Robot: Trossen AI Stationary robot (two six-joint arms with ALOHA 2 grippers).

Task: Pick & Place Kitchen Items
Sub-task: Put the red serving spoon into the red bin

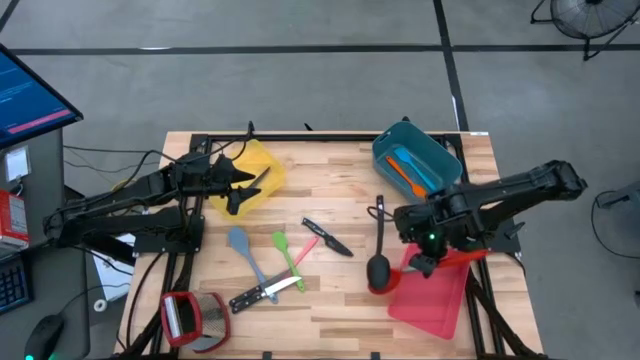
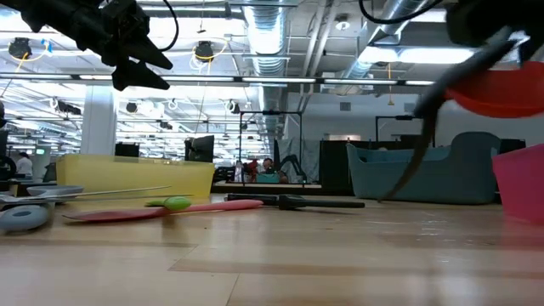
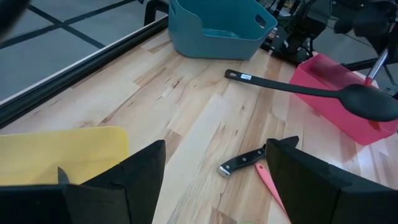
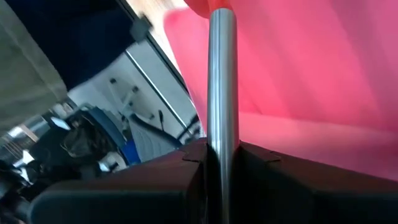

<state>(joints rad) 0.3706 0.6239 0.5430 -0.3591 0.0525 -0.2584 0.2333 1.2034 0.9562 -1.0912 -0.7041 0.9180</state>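
The right end effector [image 1: 420, 262] hangs over the far edge of the red bin [image 1: 432, 300]. Its fingers are closed tight on a shiny metal rod [image 4: 222, 93], which looks like the stem of a red tool. The wrist view shows the rod squeezed between the two dark fingers, with the red bin right behind it.

The job now seems to be dropping this tool into the red bin. To do it well, the arm should move a little more over the middle of the bin, go down low, and only then let go. That way the tool does not bounce out or fling the black ladle [image 1: 379, 262], which is caught on its bowl.

The left end effector [image 1: 238, 186] floats above the yellow bin [image 1: 258, 172]. Its fingers are wide open and hold nothing.

More things wait on the counter [image 1: 340, 310]: a black-handled knife [image 1: 328, 237], a green spatula [image 1: 287, 258], and a grey-blue spoon [image 1: 245, 255].
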